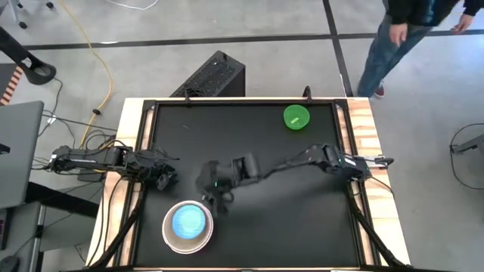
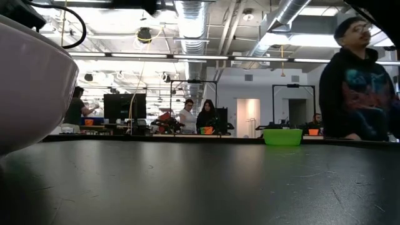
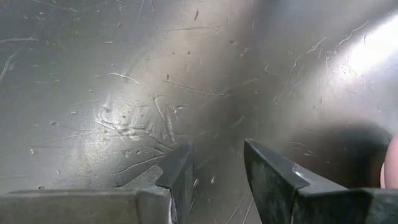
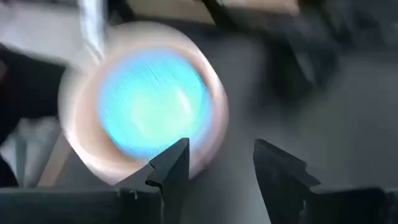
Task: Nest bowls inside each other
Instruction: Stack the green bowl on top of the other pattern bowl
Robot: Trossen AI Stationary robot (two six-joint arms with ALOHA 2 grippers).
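Two groups of bowls lie on the black table (image 1: 302, 204) in the high view. In the lower left of centre we see a stack (image 1: 187, 225): a light blue bowl (image 1: 189, 221) sits nested inside pale bowls, whose pinkish and white rims ring it. In the upper right of the mat, well apart from the stack, the green bowl (image 1: 296, 117) stands alone and upright.

The right gripper (image 1: 215, 198) hangs near the middle of the frame, just above the stack's upper right edge. In its wrist view we see its fingers (image 4: 169, 165) spread apart with nothing between them, and the stack shows blurred just beyond them; we cannot tell whether a fingertip touches the rim.

The left gripper (image 1: 163, 180) waits at the left side of the mat, near the stack's upper left. Its wrist view shows its fingers (image 3: 177, 174) parted over bare scratched mat, gripping nothing.

In the low view, a pale bowl wall (image 2: 31, 87) fills the left edge, and the green bowl sits far off at the right. A person (image 2: 357, 81) in a dark hoodie stands at the right edge behind the table.
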